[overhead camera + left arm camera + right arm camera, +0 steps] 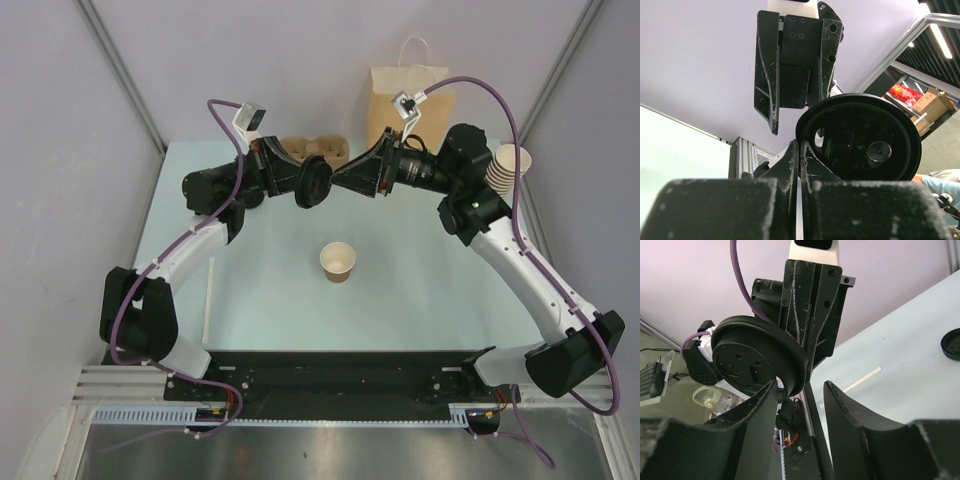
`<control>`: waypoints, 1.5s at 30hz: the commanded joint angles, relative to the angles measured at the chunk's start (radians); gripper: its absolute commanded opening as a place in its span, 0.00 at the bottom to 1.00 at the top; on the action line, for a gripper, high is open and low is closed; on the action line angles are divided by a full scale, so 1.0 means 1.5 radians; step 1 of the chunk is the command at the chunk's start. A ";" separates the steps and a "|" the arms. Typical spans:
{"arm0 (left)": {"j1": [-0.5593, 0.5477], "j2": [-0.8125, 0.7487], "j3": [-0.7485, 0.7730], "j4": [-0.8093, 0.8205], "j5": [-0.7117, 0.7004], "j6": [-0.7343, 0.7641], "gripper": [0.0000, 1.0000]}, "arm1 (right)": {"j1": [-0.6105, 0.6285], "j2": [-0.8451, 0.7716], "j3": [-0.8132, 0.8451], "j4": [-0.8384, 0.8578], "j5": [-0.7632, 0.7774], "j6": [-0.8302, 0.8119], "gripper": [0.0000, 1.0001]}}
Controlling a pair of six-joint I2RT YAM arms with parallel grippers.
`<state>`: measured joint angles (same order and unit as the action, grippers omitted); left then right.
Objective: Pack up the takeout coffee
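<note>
Paper bag (410,95) stands well behind the cup (338,262), likely the packing target. Left gripper (800,150) and right gripper (802,387) meet in the air behind the cup: left clamped on the rim of the black lid (314,183), right spread empty, probably for a handover. Cup sits upright, uncapped, waiting for the lid.

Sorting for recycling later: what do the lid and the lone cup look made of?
The lid is probably moulded plastic, black and fairly glossy: light glints along its rim and raised rings. The cup looks like paper, matte tan outside and cream inside, with a thin rolled rim. Whether its inside is coated cannot be told.
</note>
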<state>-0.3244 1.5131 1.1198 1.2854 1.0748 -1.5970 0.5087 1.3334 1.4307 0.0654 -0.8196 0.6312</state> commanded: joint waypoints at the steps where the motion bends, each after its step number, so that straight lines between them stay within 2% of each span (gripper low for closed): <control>1: 0.004 -0.014 -0.003 0.087 -0.018 0.009 0.00 | 0.010 0.008 0.004 0.044 0.010 0.007 0.45; 8: 0.004 -0.019 -0.005 0.071 -0.015 0.022 0.00 | 0.016 0.013 0.004 0.057 0.013 0.019 0.35; 17: -0.002 -0.025 -0.013 0.070 -0.024 0.026 0.00 | 0.027 0.020 0.004 0.068 0.010 0.029 0.30; 20: -0.002 -0.026 -0.013 0.070 -0.024 0.025 0.00 | 0.025 0.022 0.004 0.067 0.013 0.028 0.26; 21: -0.002 -0.027 -0.014 0.070 -0.024 0.025 0.00 | 0.025 0.022 0.004 0.067 0.017 0.029 0.24; 25: -0.003 -0.030 -0.019 0.061 -0.022 0.033 0.00 | 0.018 0.023 0.004 0.060 0.026 0.032 0.00; 27: -0.003 -0.035 -0.021 0.049 -0.019 0.046 0.07 | 0.012 0.022 0.004 0.058 0.027 0.038 0.00; 28: -0.003 -0.037 -0.025 0.027 -0.019 0.054 0.17 | 0.004 0.023 0.004 0.058 0.026 0.040 0.00; 30: -0.001 -0.048 -0.029 -0.016 -0.017 0.087 0.30 | -0.005 0.019 0.004 0.055 0.022 0.045 0.00; 31: 0.005 -0.055 -0.036 -0.036 -0.018 0.101 0.44 | -0.014 0.018 0.004 0.053 0.022 0.045 0.00; 32: 0.009 -0.070 -0.040 -0.060 -0.019 0.139 0.49 | -0.018 0.013 0.004 0.043 0.022 0.044 0.00; 33: 0.014 -0.078 -0.049 -0.123 -0.021 0.162 0.57 | -0.023 0.010 0.004 0.036 0.022 0.036 0.00; 35: 0.048 -0.096 -0.060 -0.204 -0.025 0.247 0.63 | -0.038 -0.003 0.004 0.003 0.023 0.020 0.00; 37: 0.099 -0.131 -0.081 -0.332 -0.035 0.316 0.80 | -0.052 -0.012 0.005 -0.032 0.021 -0.023 0.00; 38: 0.117 -0.143 -0.084 -0.386 -0.038 0.410 0.83 | -0.055 -0.016 0.008 -0.091 0.024 -0.044 0.00; 39: 0.133 -0.171 -0.082 -0.513 -0.045 0.469 0.99 | -0.057 -0.023 0.014 -0.125 0.031 -0.068 0.00; 40: 0.162 -0.183 -0.072 -0.595 -0.071 0.537 1.00 | -0.058 -0.024 0.019 -0.158 0.035 -0.139 0.00; 41: 0.170 -0.197 -0.054 -0.690 -0.104 0.704 1.00 | -0.056 -0.022 0.036 -0.237 0.056 -0.181 0.00; 42: 0.174 -0.211 -0.019 -0.856 -0.140 0.788 0.99 | -0.054 -0.015 0.045 -0.277 0.067 -0.228 0.00; 43: 0.176 -0.237 -0.006 -0.926 -0.236 0.857 1.00 | -0.051 -0.009 0.054 -0.319 0.078 -0.311 0.00; 44: 0.176 -0.255 0.000 -0.994 -0.289 0.945 0.99 | -0.047 -0.002 0.070 -0.393 0.114 -0.349 0.00; 45: 0.176 -0.280 0.009 -1.018 -0.330 0.972 1.00 | -0.045 0.008 0.075 -0.423 0.129 -0.381 0.00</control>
<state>-0.0597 1.2217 1.0473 0.2722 0.8623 -0.6830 0.4259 1.3354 1.4609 -0.2371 -0.7387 0.3840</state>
